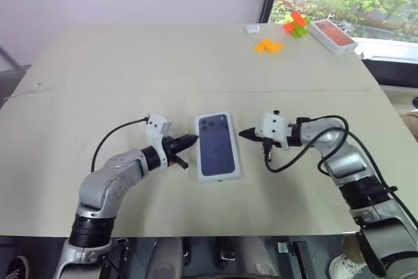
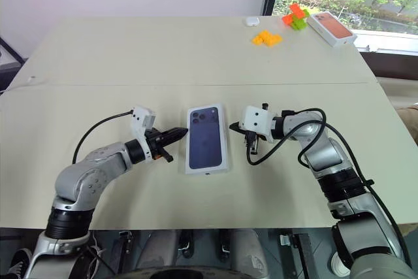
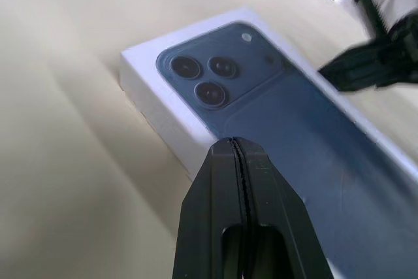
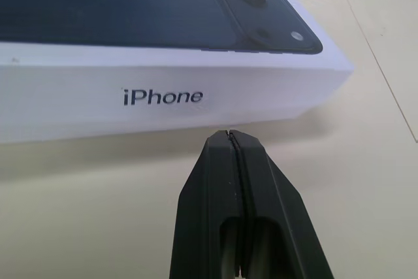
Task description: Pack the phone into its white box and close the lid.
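White box: I see it closed on the worktop [image 1: 196, 57], the lid [image 1: 217, 146] seated on it, its dark-blue phone picture facing up with the camera cluster at the far end. It lies lengthwise away from me, roughly midway between my two arms. The long side wall carries the word "iPhone".
Phone: I can't see it; with the lid on, I can't tell from here whether it is inside.
Left claw: the left claw [image 1: 190, 140] is clenched, fingers pressed together with nothing between them. Its tip points at the box's left long side, just beside the wall; I can't tell whether it touches.
Right claw: the right claw [image 1: 246, 134] is also clenched and empty, tip aimed at the box's right long side, just beside it with a thin strip of worktop showing between.
Far corner of worktop: a second box with a reddish-orange top [image 1: 332, 35] sits near the window, well apart from my arms, with some orange and green blocks [image 1: 295, 24], a yellow-orange piece [image 1: 268, 45] and a small white object [image 1: 253, 28] near it.
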Controlling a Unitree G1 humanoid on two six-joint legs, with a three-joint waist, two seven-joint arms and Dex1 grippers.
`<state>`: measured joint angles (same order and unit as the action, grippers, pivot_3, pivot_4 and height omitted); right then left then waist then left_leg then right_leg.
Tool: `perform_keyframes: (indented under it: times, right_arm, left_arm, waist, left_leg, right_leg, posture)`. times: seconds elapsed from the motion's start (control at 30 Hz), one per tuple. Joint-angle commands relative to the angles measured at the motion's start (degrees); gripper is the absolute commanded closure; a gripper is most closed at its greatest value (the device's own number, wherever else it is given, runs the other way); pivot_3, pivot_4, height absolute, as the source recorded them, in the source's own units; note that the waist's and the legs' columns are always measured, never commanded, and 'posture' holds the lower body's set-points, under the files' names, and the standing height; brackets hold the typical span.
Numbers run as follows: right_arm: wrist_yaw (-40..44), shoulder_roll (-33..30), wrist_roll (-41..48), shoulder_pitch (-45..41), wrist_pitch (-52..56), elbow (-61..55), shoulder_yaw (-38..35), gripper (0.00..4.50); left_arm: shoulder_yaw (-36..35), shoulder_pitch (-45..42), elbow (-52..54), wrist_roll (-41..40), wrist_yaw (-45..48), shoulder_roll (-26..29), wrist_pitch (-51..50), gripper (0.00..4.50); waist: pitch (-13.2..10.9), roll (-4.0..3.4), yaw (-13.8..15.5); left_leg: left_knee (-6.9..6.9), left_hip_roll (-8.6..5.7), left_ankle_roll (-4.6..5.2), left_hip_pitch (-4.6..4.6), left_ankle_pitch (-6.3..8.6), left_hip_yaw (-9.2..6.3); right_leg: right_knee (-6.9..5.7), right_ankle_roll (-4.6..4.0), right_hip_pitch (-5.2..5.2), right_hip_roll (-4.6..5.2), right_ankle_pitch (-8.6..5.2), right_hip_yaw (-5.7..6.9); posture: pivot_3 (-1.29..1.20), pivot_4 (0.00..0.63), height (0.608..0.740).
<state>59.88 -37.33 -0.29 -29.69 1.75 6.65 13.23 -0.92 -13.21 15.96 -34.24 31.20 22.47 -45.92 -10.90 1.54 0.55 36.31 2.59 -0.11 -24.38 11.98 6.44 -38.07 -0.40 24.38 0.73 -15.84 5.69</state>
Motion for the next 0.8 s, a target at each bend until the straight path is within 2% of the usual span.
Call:
perform_keyframes:
  times: [0.03,0.23,0.37,0.43,0.53,0.8]
  right_arm:
    - [0.0,-0.2,0.8,-2.1,-0.4,-0.7,-1.5,4.48]
    - [1.5,0.9,7.7,-5.9,5.7,-1.7,-5.2,4.48]
    - [-0.2,3.8,10.6,-6.4,9.9,-4.5,-5.8,4.48]
    - [-1.3,5.0,9.7,-5.8,10.3,-5.0,-4.9,4.48]
    - [-4.6,5.6,3.9,-4.2,6.9,-3.5,-1.7,4.48]
    - [-8.3,2.9,-6.5,-2.1,-0.2,2.0,3.3,4.48]
  left_arm:
    - [-0.9,0.8,1.8,-0.5,0.9,0.9,0.5,4.50]
    - [0.5,0.5,0.5,1.3,1.0,0.1,3.4,4.50]
    - [1.1,-2.3,0.0,0.8,-0.6,-2.9,2.5,4.50]
    - [1.8,-3.6,-0.8,1.5,-1.2,-4.2,2.7,4.50]
    - [2.9,-3.9,-1.8,2.6,-1.6,-5.4,3.3,4.50]
    - [3.7,-1.6,-0.7,3.8,-1.2,-4.9,3.8,4.50]
  waist:
    - [0.0,0.00,0.1]
    - [0.0,0.00,0.2]
    - [0.0,0.01,0.2]
    - [0.0,0.01,0.2]
    - [0.0,0.01,0.1]
    - [0.1,0.00,0.1]
  left_leg:
    - [0.00,0.00,0.00,0.00,0.00,0.00]
    - [0.03,-0.01,0.00,-0.01,0.00,0.00]
    - [0.04,-0.01,0.00,-0.01,0.00,0.00]
    - [0.05,-0.01,0.01,-0.01,0.00,0.00]
    - [0.06,-0.02,0.01,-0.02,0.00,0.00]
    - [0.07,-0.01,-0.01,0.03,-0.01,0.00]
  right_leg:
    - [0.00,0.00,0.00,0.00,0.00,0.00]
    - [-0.01,-0.20,0.00,0.02,0.11,0.00]
    - [-0.01,-0.22,-0.02,0.01,0.13,0.00]
    - [-0.03,-0.22,-0.02,0.01,0.13,0.00]
    - [-0.03,-0.22,-0.03,0.02,0.13,0.00]
    - [-0.07,-0.22,-0.04,0.01,0.13,0.00]
  posture:
    - [0.00,0.150,0.737]
    - [0.00,0.150,0.737]
    - [0.00,0.150,0.737]
    - [0.00,0.150,0.737]
    - [0.00,0.150,0.737]
    - [0.00,0.150,0.737]
